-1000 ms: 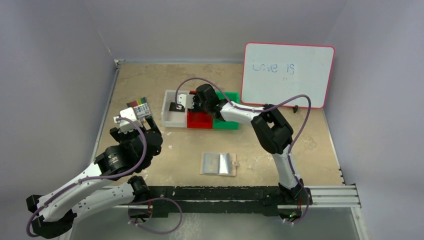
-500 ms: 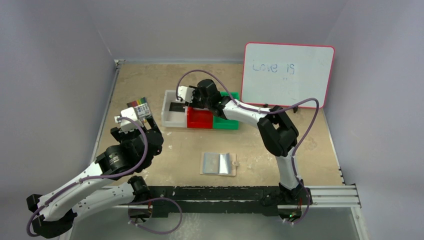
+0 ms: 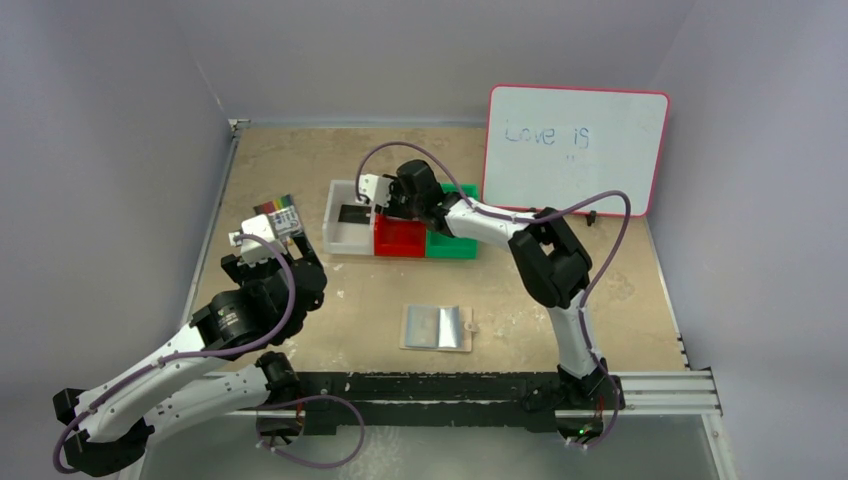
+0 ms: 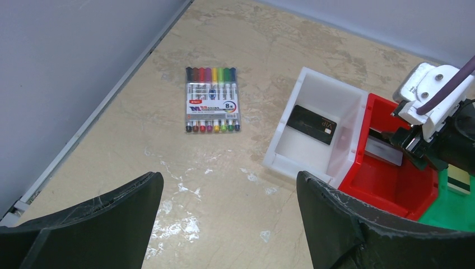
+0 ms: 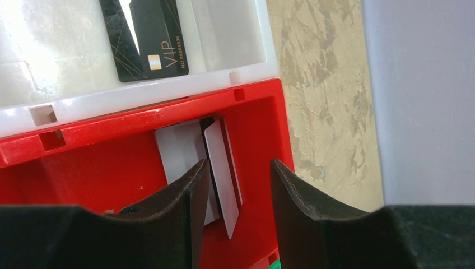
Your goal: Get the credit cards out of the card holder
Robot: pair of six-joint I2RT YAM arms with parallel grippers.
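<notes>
The card holder (image 3: 437, 327) lies open on the table, pale silvery inside up. A black card (image 3: 352, 212) lies flat in the white bin (image 3: 335, 240); it also shows in the right wrist view (image 5: 147, 36) and the left wrist view (image 4: 313, 124). A silver-grey card (image 5: 221, 168) leans in the red bin (image 5: 112, 168). A tan card edge (image 4: 459, 182) shows in the green bin (image 3: 455, 248). My right gripper (image 3: 375, 195) hangs open over the red bin, its jaws either side of the silver-grey card (image 5: 240, 174). My left gripper (image 4: 229, 185) is open and empty above bare table.
A pack of coloured markers (image 4: 212, 99) lies left of the white bin. A whiteboard (image 3: 575, 148) leans at the back right. The side wall runs close along the table's left edge.
My right gripper has stayed over the red bin. The black card stays in the white bin. The left arm has not moved.
</notes>
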